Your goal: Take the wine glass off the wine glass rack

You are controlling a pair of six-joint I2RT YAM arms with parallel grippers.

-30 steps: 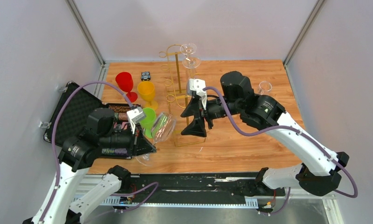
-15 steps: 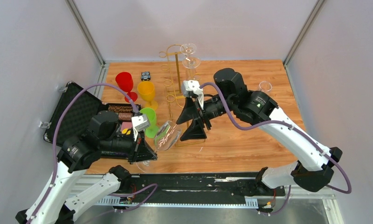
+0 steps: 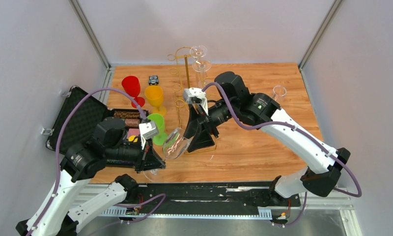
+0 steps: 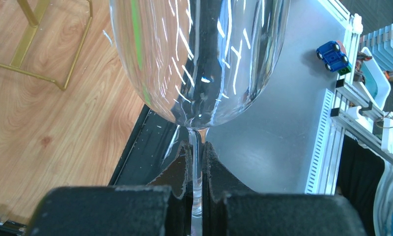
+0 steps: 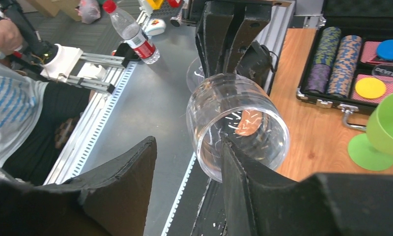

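Left claw (image 4: 197, 153) grips the clear wine glass (image 4: 199, 59) by its stem (beside the gold wire rack (image 3: 186, 73)); right claw (image 5: 188, 147) closing at its rim.

Left of frame on the counter (image 3: 263, 147) — red goblet (image 3: 131, 87), yellow goblet (image 3: 154, 94), green goblet (image 3: 157, 123) — beside an open black case (image 3: 81, 118); toy car (image 3: 154, 78) above.

The gold wire rack (image 3: 186, 71) stands upright mid-table (image 3: 248, 157), apparently bearing a second glass (image 3: 199, 51). The clear wine glass (image 3: 175, 142) is off it, tilted, near the front edge.
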